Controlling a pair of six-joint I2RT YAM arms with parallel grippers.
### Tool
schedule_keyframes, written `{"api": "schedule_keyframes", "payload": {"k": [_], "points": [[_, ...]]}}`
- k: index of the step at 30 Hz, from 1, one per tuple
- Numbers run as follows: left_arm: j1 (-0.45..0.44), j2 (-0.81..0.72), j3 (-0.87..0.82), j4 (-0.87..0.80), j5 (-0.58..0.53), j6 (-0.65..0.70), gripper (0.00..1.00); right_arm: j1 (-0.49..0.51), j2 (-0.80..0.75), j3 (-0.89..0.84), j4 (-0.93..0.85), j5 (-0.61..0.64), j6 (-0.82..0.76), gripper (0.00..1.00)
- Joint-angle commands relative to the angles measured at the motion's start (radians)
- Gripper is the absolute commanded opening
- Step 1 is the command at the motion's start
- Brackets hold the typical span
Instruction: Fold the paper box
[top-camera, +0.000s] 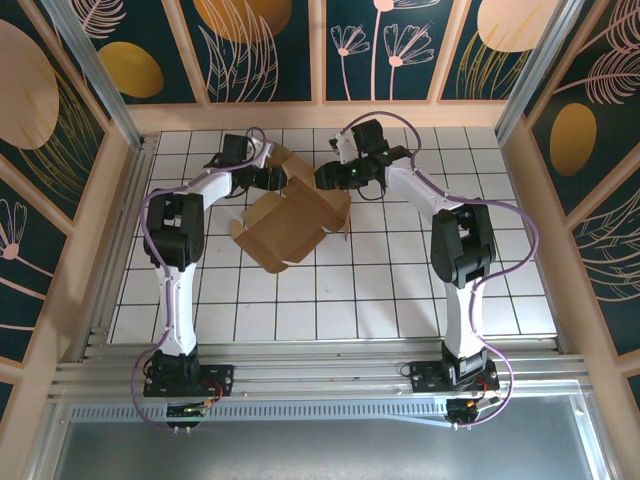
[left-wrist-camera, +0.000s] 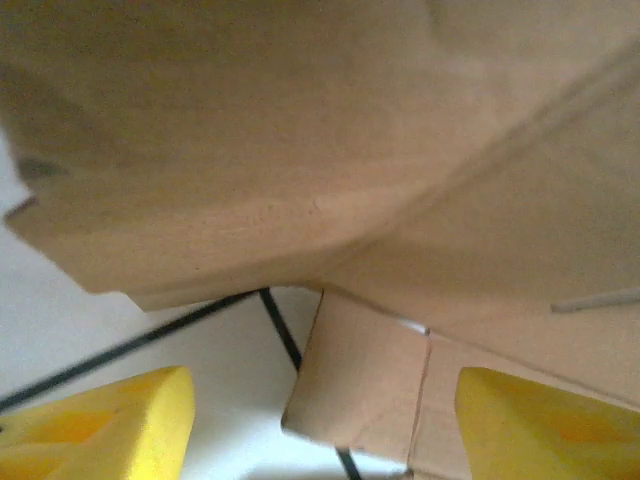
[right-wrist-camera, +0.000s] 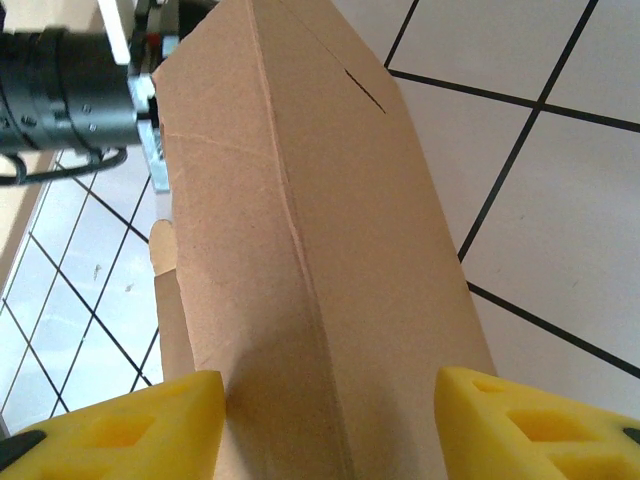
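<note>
A: Start with the box (top-camera: 285, 230). Where?

B: Lies about mid-surface (top-camera: 400, 290), on white tiles, between the two arms and a little toward the far side. Stands half raised: brown walls up around an open middle, with flaps spread flat toward the near left.

A: Now the left claw (top-camera: 270, 180).

B: Sits at the far left edge of the box, seen from above. Stands open in its wrist view (left-wrist-camera: 322, 390): yellow fingers (left-wrist-camera: 120, 420) well apart, with a small flap (left-wrist-camera: 360, 390) and a strip of white tile in the gap. Leaves the left finger clear of the cardboard. Grips nothing, so far as can be seen. Faces a broad brown panel of the box (left-wrist-camera: 300, 150), close and blurred.

A: And the right claw (top-camera: 330, 180)?

B: Sits at the far right edge of the box, seen from above, opposite the left claw. Stands part open in its wrist view (right-wrist-camera: 330, 385), with yellow fingers (right-wrist-camera: 540, 420) astride a creased ridge of one raised wall (right-wrist-camera: 300, 250). Lies close against cardboard on both sides. Cannot tell whether pinching the wall or merely resting over it.

A: Anything beyond that wall?

B: Bare tile to the right, crossed by dark grout lines. Past the far end of the wall, the black wrist of the left arm (right-wrist-camera: 60, 90), just beside the cardboard.
</note>
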Motion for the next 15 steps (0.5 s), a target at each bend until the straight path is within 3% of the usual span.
{"api": "schedule_keyframes", "payload": {"k": [1,5,15], "points": [[0.005,0.086,0.131,-0.135,0.071,-0.025,0.68,0.002,-0.013,0.007,-0.014,-0.026,-0.003,0.58],[0.005,0.123,0.151,-0.157,0.089,-0.055,0.66,0.001,-0.013,0.006,0.001,-0.037,0.009,0.58],[0.005,0.176,0.167,-0.161,0.283,-0.087,0.61,0.003,-0.018,-0.001,0.005,-0.042,0.016,0.58]]}}
